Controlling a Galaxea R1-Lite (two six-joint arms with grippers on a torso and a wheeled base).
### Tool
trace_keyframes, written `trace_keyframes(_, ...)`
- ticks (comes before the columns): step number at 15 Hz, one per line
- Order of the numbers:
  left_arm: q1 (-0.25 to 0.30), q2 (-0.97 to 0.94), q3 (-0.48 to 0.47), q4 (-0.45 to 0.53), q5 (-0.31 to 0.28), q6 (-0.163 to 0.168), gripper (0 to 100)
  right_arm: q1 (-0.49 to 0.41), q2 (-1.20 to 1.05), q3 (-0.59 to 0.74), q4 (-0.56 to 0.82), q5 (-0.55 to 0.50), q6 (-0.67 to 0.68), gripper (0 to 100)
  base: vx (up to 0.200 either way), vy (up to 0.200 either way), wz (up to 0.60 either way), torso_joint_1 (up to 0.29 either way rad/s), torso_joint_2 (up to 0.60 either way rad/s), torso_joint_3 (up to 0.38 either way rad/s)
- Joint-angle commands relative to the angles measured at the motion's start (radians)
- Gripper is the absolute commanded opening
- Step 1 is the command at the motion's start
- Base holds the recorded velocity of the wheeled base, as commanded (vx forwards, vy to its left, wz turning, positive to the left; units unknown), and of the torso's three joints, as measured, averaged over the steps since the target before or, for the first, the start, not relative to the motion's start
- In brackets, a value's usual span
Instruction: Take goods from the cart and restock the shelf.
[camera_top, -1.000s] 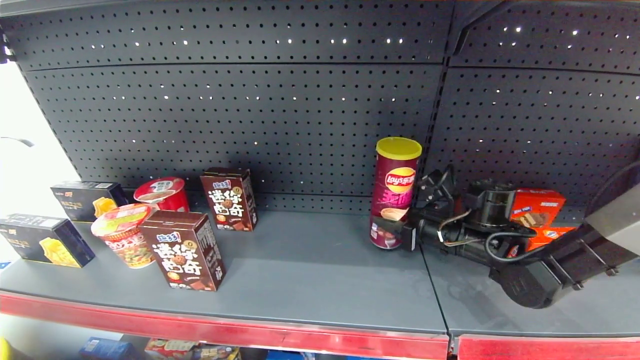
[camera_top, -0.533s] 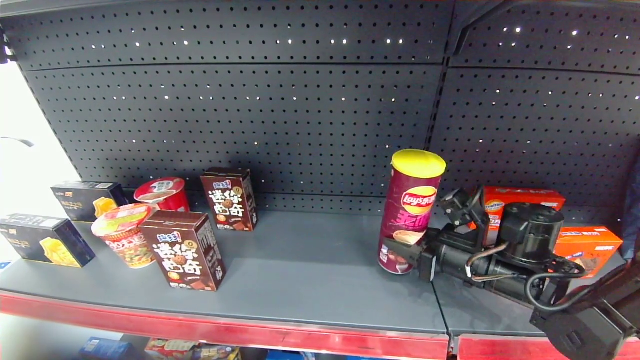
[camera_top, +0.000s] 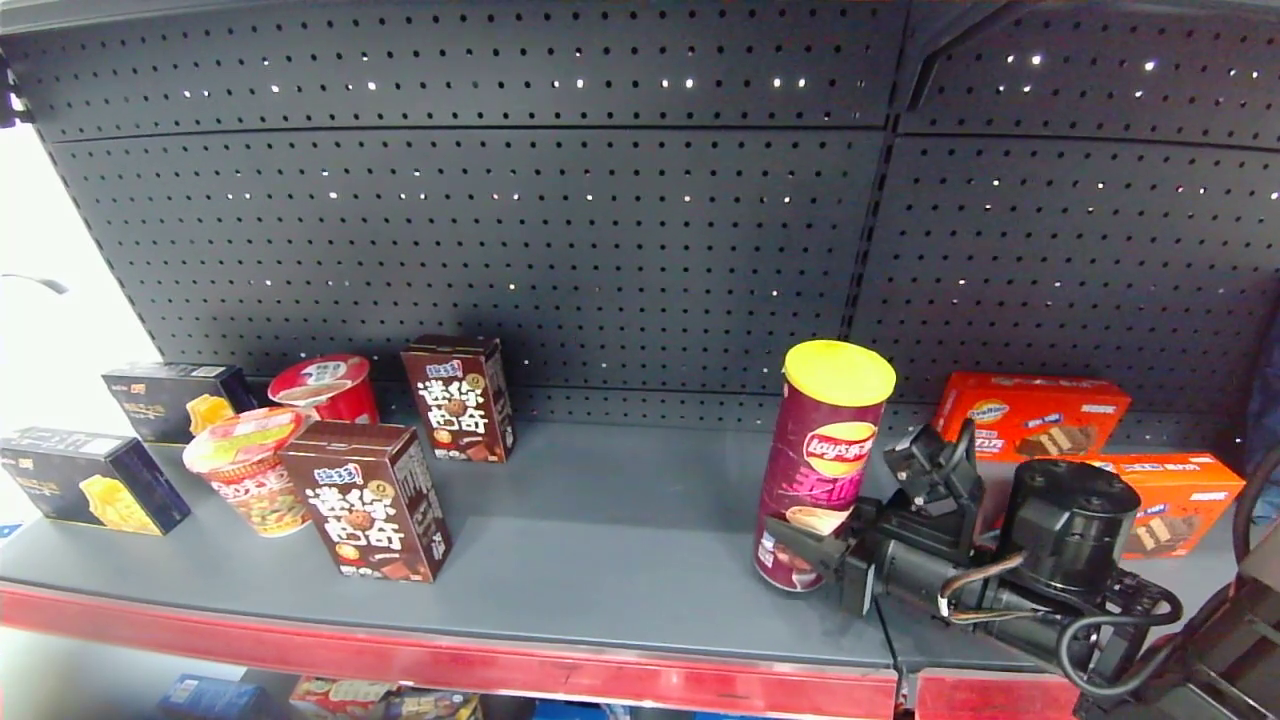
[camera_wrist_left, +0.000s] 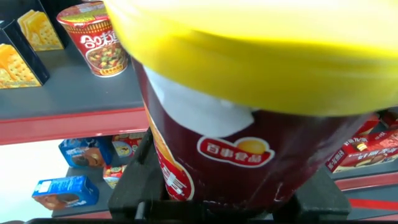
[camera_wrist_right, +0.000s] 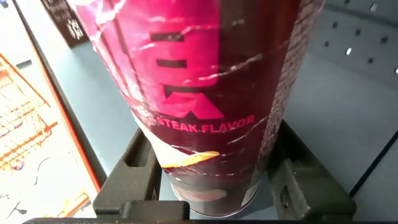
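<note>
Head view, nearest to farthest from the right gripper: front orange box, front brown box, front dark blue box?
1. Front orange cardboard box, on the right gripper's right, past the wrist.
2. Front brown cardboard box, left of centre on the shelf.
3. Front dark blue cardboard box, far left end.

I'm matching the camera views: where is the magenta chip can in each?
Head: magenta can upright, right of centre, right gripper shut on its base.
Left wrist: a different, dark red can, central, in the left gripper.
Right wrist: magenta can central, close up, between the fingers.
Shared landmark: the grey shelf.
</note>
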Motion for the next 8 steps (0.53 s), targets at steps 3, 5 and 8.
trace_keyframes(3,0.000,0.000,0.001,-0.001,0.000,0.000,0,0.008,0.025,0.020,-0.003,-0.001,-0.003,0,0.000,0.000,0.00,0.000,0.00,0.000)
trace_keyframes(5,0.000,0.000,0.006,-0.001,0.000,-0.002,0,0.010,0.027,0.037,-0.026,0.001,-0.005,0,0.000,0.000,0.00,0.000,0.00,0.000)
trace_keyframes(8,0.000,-0.015,0.014,0.002,0.002,-0.014,0,0.010,0.033,0.069,-0.058,0.001,-0.003,0,0.000,0.000,0.00,0.000,0.00,0.000)
